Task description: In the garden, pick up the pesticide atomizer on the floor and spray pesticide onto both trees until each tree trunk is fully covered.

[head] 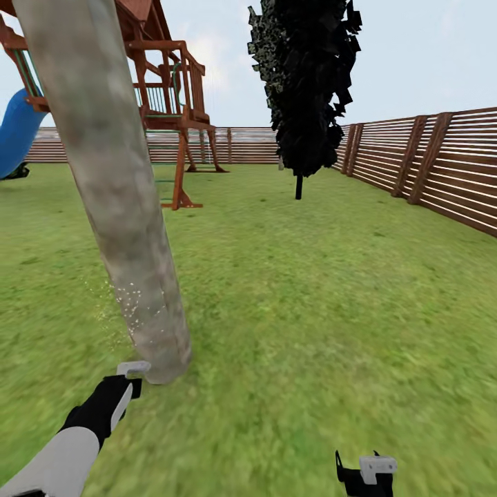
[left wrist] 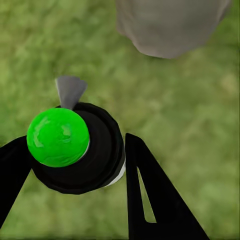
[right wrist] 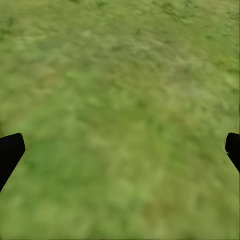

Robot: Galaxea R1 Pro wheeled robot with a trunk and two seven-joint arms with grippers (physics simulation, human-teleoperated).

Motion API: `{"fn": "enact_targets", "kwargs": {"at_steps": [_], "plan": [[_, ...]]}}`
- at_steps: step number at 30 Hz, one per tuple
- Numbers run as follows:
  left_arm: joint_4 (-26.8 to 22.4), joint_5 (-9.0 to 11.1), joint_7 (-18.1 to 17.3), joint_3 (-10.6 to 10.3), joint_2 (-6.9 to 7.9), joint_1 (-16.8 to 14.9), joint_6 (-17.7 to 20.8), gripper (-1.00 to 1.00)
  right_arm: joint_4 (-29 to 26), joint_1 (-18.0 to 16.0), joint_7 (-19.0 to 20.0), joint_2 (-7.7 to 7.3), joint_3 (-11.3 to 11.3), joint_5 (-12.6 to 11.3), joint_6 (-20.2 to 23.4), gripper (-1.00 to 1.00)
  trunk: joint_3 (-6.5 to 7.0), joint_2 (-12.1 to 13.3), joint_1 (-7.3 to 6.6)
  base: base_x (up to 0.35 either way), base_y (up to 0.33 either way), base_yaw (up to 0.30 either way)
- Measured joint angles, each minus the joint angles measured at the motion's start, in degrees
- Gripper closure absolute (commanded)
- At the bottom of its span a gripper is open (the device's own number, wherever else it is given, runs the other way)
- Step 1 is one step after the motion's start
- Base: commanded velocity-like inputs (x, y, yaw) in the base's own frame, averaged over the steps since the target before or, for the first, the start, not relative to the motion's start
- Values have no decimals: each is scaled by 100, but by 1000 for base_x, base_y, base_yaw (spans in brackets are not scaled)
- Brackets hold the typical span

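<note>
One tree trunk point(head: 117, 207), thick, grey-brown and mottled, rises from the lawn at the left, with its base point(left wrist: 170, 25) just ahead of my left gripper. A cloud of fine white droplets point(head: 128, 300) speckles its lower part. My left gripper point(head: 128, 386) is shut on the pesticide atomizer point(left wrist: 75, 147), a black bottle with a bright green ball top. Its grey nozzle point(left wrist: 70, 90) points toward the trunk's foot. My right gripper point(head: 362, 476) hangs open over bare grass point(right wrist: 120, 100), holding nothing.
A wooden playset point(head: 172, 103) with a blue slide point(head: 17, 131) stands behind the trunk. A narrow black-foliaged tree point(head: 307, 90) stands farther back at the centre. A brown slatted fence point(head: 428, 159) runs along the right side and the back. Lawn stretches to the right.
</note>
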Motion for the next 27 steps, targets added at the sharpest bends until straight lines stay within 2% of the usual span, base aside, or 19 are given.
{"fn": "enact_targets", "kwargs": {"at_steps": [4, 12, 22, 27], "plan": [[71, 9, -1, -1, -34, 1, -3, 100, 0, 0, 1, 0, 0, -2, 0, -100, 0, 0, 0, 15, -19, 2], [75, 3, -1, -1, -44, 1, -2, 100, 0, 0, 1, 0, 0, -2, 0, -100, 0, 0, 0, 131, -231, 14], [75, 0, 6, -1, -42, 3, -2, 100, 0, 0, 1, 0, 0, 5, 0, -100, 0, 0, 0, 41, -267, 249], [75, -6, 9, -1, -35, -1, -2, 100, 0, 0, 1, 0, 0, -2, 0, -100, 0, 0, 0, 42, -271, 62]]}}
